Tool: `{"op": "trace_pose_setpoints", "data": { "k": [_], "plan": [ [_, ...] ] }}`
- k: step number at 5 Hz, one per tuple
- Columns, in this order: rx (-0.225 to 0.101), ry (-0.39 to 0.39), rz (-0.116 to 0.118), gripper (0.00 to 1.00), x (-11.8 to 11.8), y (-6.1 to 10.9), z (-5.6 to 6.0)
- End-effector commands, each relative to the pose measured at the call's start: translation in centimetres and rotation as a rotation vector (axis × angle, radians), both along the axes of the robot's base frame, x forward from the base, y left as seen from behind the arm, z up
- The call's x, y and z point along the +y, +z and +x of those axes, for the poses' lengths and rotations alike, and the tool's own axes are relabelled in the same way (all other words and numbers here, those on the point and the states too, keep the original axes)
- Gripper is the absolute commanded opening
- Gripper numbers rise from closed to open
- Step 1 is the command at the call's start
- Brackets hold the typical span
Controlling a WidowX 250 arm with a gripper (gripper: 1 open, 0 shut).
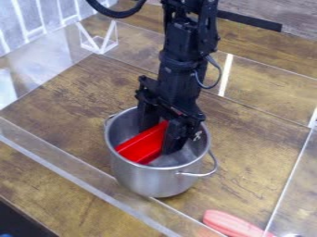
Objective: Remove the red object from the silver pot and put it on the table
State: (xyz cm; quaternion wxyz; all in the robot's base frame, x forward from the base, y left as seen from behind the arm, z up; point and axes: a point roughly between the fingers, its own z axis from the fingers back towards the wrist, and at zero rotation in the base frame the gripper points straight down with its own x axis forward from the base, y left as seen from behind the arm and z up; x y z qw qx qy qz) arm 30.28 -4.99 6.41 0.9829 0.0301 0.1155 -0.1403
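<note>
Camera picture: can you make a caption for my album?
Robot jaws reach into the silver pot, right by the red block.

The silver pot (155, 178) stands near the table's (74, 102) front edge — the red block (144, 145) tilted inside it, the black gripper (171, 130) reaching in, closed on the block.

Pot wall (148, 179) all around the gripper (169, 130), room above

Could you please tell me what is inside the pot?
The red block lies in the pot; its far end and part of the floor are hidden by the hand.
</note>
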Motion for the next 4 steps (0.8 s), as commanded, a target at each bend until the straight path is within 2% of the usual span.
{"op": "trace_pose_setpoints", "data": {
  "k": [1,2,4],
  "plan": [
    [-0.059,0.001,-0.008,0.0,1.3,2.1,-0.1],
    [-0.055,-0.014,-0.009,0.0,2.2,2.7,-0.8],
    [-0.053,-0.026,-0.014,0.0,3.8,3.3,0.1]
  ]
}}
